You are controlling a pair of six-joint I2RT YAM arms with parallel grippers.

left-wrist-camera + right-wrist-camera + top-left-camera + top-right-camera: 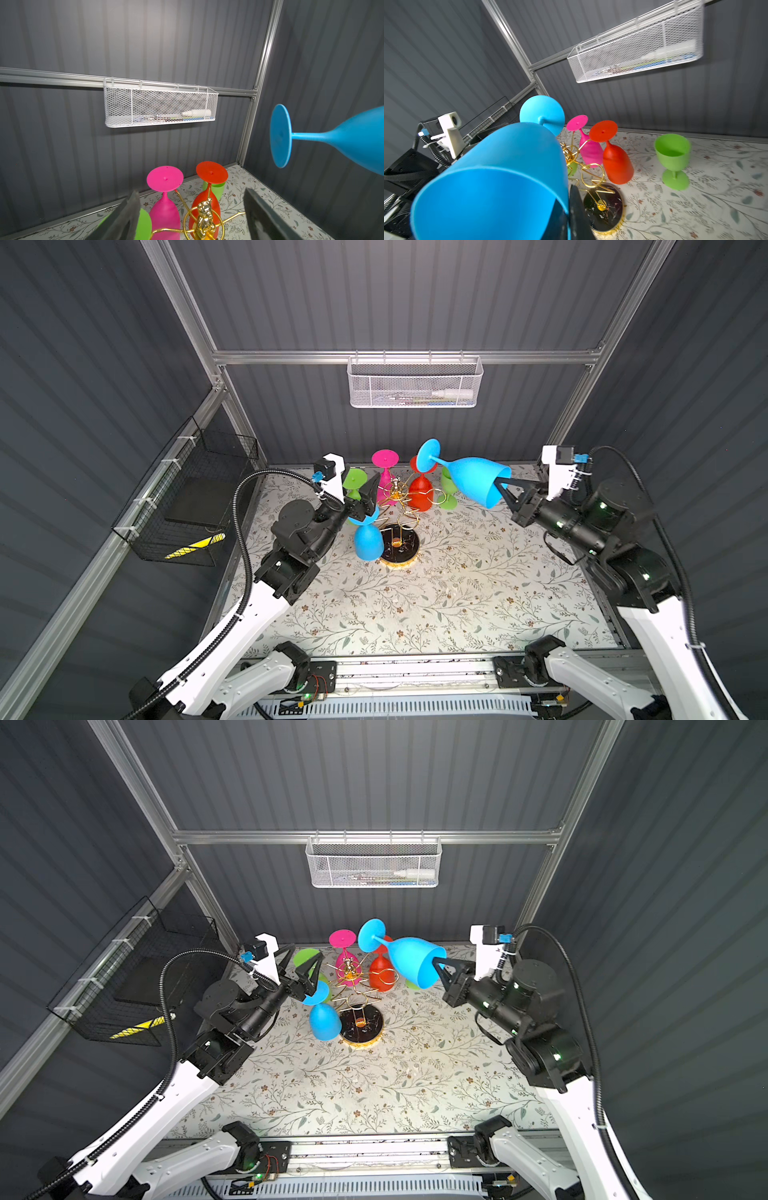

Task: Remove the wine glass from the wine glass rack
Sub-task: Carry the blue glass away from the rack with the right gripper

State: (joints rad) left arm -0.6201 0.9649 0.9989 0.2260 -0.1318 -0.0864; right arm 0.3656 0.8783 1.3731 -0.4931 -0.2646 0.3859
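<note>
My right gripper was clamped on the rim of the blue wine glass, holding it tilted in the air, clear of the gold rack. My left gripper stood wide open and empty beside the rack.

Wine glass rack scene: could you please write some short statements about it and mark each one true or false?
1. The right tool grips a blue wine glass by its rim. True.
2. The pink wine glass lies on its side. False: it hangs upside down on the wine glass rack.
3. The left tool is open. True.
4. The white mesh basket hangs from the wine glass rack. False: it hangs from the rear rail.
</note>
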